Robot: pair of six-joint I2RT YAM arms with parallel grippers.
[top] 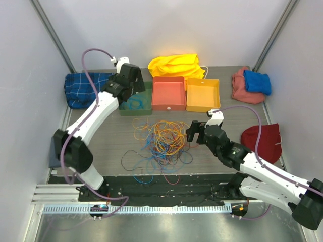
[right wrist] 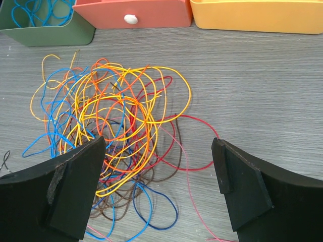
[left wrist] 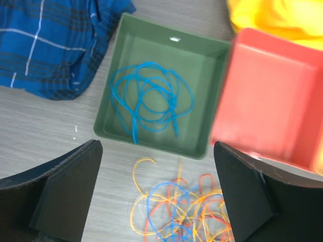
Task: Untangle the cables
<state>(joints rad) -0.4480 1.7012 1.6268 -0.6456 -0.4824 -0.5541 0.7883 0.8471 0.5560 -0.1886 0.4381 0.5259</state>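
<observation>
- Done so far, as I judge it: 1 blue cable [left wrist: 151, 101] lies coiled on its own inside the green tray [left wrist: 166, 146], clear of all the others.
- The red tray [left wrist: 272, 96] beside it shows a bare floor, and the yellow tray [top: 203, 96] looks bare too, so only 1 of the 3 trays holds anything.
- The rest of the cables [right wrist: 108, 133] sit in 1 tangled heap on the bench [right wrist: 262, 75], just in front of the trays. Orange, yellow, blue, red and brown strands cross over each other, and loose ends trail toward the near edge.
- My left claw [left wrist: 157, 151] hangs over the near rim of the green tray, spread wide, with nothing in it.
- My right claw [right wrist: 157, 146] is low over the right side of the heap, also spread wide and empty. A thin red loop lies on the bench below the gap.
- What is left is most of the job: every strand in that heap has yet to be pulled free.
</observation>
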